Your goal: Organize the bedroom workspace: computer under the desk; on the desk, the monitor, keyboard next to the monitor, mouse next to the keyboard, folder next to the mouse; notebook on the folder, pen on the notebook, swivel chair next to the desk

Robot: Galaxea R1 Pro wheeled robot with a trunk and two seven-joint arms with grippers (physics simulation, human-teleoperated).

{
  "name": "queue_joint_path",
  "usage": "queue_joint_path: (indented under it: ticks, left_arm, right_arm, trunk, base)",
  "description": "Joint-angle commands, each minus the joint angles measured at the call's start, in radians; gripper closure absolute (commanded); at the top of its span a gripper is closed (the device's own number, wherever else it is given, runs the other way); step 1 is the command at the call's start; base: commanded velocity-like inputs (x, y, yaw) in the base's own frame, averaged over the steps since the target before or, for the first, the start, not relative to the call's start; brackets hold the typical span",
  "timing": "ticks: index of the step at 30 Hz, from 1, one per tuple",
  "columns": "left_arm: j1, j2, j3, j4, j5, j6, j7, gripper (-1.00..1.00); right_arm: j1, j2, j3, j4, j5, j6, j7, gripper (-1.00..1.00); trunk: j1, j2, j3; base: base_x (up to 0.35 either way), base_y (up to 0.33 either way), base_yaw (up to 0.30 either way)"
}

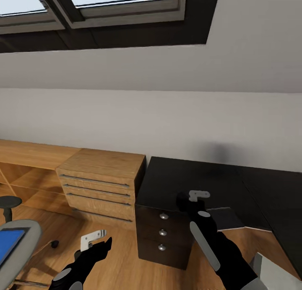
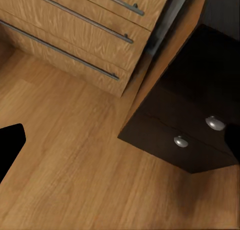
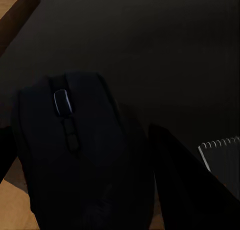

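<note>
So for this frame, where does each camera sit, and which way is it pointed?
Head: up high, looking down over both arms at the desk, light wood drawer unit and wall.
Left wrist: near the left gripper, facing the floor.
Right wrist: over the desk, on the mouse between the fingers.
Shared: desk drawers' silver knobs, head and left wrist.

The head camera looks forward and down from above both arms, facing the wall over the desk (image 1: 184, 181) and the wooden drawer unit (image 1: 100, 185). The left wrist camera looks down from well above the floor at the same unit (image 2: 75, 30) and the desk's drawer end (image 2: 190, 125). The right wrist camera sits very close above the desk top (image 3: 165, 50).
</note>
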Motion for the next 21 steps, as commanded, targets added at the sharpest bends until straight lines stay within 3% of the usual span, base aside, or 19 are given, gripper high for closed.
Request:
queue_joint_path:
  ticks: [1, 5, 11, 17, 19, 21]
  left_arm:
    - [0.000, 0.001, -0.002, -0.002, 0.009, 0.001, 0.009, -1.00]
    - [0.000, 0.001, -0.002, -0.002, 0.009, 0.001, 0.009, -1.00]
    - [0.000, 0.001, -0.002, -0.002, 0.009, 0.000, 0.009, -1.00]
    - [-0.001, 0.001, -0.001, -0.007, 0.008, -0.002, 0.009, -1.00]
    - [-0.001, 0.002, -0.001, -0.014, 0.008, -0.003, 0.009, -1.00]
    - [-0.002, 0.002, -0.001, -0.017, 0.008, -0.005, 0.009, -1.00]
  right_arm:
    - [-0.001, -0.001, -0.005, 0.000, -0.012, 0.000, -0.011, 1.00]
    - [-0.002, -0.001, -0.031, 0.001, -0.012, 0.000, -0.011, 1.00]
    - [-0.001, -0.001, -0.110, 0.013, -0.011, 0.000, -0.017, 1.00]
    - [-0.002, 0.000, -0.253, 0.050, -0.008, -0.014, -0.020, 1.00]
    - [-0.002, -0.001, -0.305, 0.067, -0.006, -0.061, -0.020, 1.00]
    - [-0.002, -0.002, -0.327, 0.073, -0.005, -0.093, -0.021, 1.00]
  trunk:
    - [0.000, -0.001, 0.000]
    - [0.000, -0.001, 0.003]
    - [0.000, -0.001, 0.007]
    - [0.000, -0.001, 0.010]
    - [0.000, -0.001, 0.010]
    - [0.000, -0.001, 0.011]
  base:
    - [-0.005, -0.004, -0.237]
    - [-0.003, -0.002, -0.243]
    - [-0.001, 0.000, -0.250]
    - [0.000, 0.000, -0.261]
    - [0.000, 0.000, -0.281]
    - [0.000, 0.000, -0.290]
